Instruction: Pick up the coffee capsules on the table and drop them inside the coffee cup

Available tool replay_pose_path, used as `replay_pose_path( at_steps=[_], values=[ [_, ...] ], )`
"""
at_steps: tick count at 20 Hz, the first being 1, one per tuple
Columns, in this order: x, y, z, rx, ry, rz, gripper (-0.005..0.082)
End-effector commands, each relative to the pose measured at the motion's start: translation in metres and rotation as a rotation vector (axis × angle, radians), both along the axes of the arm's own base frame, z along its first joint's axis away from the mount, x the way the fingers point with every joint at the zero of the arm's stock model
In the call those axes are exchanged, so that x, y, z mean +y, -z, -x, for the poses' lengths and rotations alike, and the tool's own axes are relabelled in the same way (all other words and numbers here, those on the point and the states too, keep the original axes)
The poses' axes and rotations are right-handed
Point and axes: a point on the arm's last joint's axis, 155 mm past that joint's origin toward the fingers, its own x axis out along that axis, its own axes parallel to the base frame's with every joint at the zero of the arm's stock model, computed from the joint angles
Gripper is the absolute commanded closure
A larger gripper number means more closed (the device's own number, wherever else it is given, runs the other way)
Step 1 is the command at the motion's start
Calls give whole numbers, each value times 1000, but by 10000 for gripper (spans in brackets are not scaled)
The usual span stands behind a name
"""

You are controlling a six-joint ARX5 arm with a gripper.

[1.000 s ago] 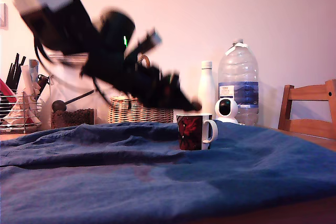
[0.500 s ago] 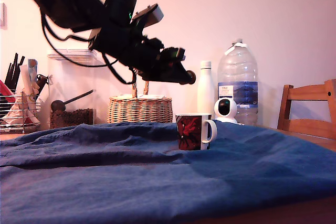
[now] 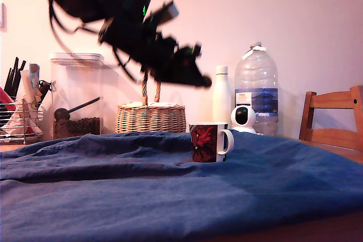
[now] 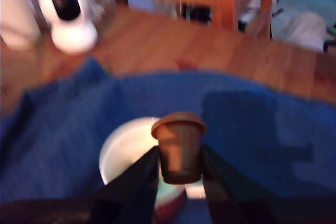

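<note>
In the wrist view my gripper (image 4: 179,170) is shut on an orange-brown coffee capsule (image 4: 179,145), held between the two dark fingers. The coffee cup (image 4: 123,153) shows its white rim and inside just beneath and behind the capsule. In the exterior view the cup (image 3: 210,141), printed dark red and black with a white handle, stands on the table's blue cloth (image 3: 170,185). The gripper (image 3: 201,80) hangs in the air above the cup, slightly towards the exterior view's left, blurred by motion. No other capsule is in view.
Behind the cup stand a wicker basket (image 3: 151,117), a white bottle (image 3: 223,97), a large water bottle (image 3: 257,86), a small white camera (image 3: 244,118) and a clear jar (image 3: 76,97). A wooden chair (image 3: 334,117) is at the exterior view's right. A utensil rack (image 3: 20,111) sits far left.
The arm first rose from just over the cup's rim, then shifted a little, staying high above the cup. The cup has not moved.
</note>
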Motion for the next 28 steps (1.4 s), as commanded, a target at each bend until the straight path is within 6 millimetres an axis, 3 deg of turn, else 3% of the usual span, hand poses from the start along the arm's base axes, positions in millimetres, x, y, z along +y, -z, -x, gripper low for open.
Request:
replay_pose_path(
  at_steps=[1,12,20,28],
  values=[
    [-1,8,-4,25,-5,-14,551],
    [-11,30,-26,166,-11,-96,551],
    [-12,76,-32,295,-18,-178,551],
    [-4,86,-30,326,-41,-214,551]
  ],
)
